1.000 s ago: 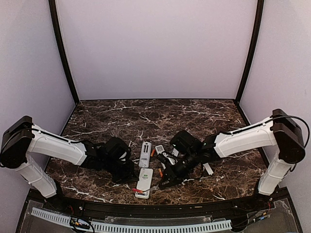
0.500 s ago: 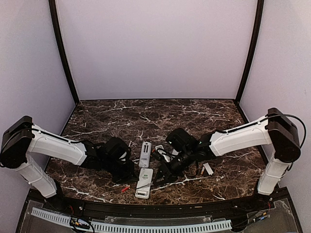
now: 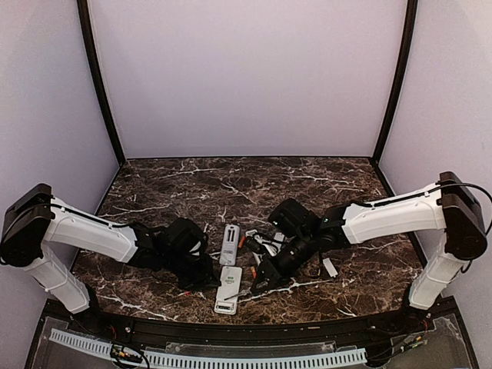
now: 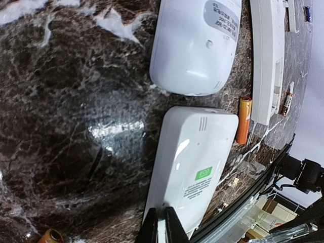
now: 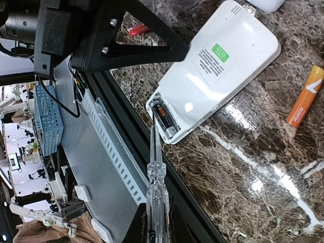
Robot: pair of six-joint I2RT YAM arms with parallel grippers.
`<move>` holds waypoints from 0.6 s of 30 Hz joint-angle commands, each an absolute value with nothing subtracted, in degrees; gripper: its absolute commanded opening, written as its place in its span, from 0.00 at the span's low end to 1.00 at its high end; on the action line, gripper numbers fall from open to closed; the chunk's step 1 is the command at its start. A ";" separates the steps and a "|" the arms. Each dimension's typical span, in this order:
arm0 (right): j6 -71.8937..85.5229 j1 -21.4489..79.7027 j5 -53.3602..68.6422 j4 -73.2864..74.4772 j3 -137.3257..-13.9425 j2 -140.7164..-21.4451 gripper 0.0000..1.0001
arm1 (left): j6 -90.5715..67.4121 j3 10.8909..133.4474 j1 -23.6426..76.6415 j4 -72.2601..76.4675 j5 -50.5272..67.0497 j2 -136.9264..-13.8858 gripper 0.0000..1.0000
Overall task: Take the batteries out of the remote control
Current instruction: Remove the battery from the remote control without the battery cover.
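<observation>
A white remote control [image 3: 228, 288] with a green label lies near the front edge, back side up [image 4: 195, 162], its battery bay open at the near end. One dark battery [image 5: 165, 119] still sits in that bay. My right gripper [image 5: 156, 223] is shut on a clear screwdriver [image 5: 157, 172], whose tip rests at the bay's edge. My left gripper [image 4: 162, 225] is shut, its tips against the remote's long left edge. Loose orange batteries lie beside it: one battery [image 4: 244, 120] on its right and another battery [image 4: 50, 236] near my left fingers.
Two more white remotes [image 3: 230, 244] [image 3: 254, 235] lie just behind, one remote [image 4: 195, 45] nose to nose with the labelled one. A small white cover plate [image 3: 329, 267] sits right of my right gripper [image 3: 263, 280]. The table's black front rail [image 5: 126, 136] runs just beyond the remote's end.
A red battery by the remote's near end has rolled left, next to my left gripper. My right arm has shifted slightly, still holding the screwdriver at the bay.
</observation>
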State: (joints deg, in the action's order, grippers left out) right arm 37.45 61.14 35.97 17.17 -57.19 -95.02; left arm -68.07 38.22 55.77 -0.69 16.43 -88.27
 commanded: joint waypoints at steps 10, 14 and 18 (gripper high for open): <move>29.05 60.47 35.51 23.84 -60.50 -99.43 0.00 | -64.02 39.57 56.96 1.43 18.79 -91.30 0.14; 27.91 59.96 37.05 23.91 -61.15 -100.29 0.00 | -63.24 40.50 56.94 2.27 19.70 -92.80 0.15; 27.55 59.24 40.77 22.21 -60.95 -101.19 0.00 | -63.16 40.69 56.89 2.45 20.01 -93.32 0.14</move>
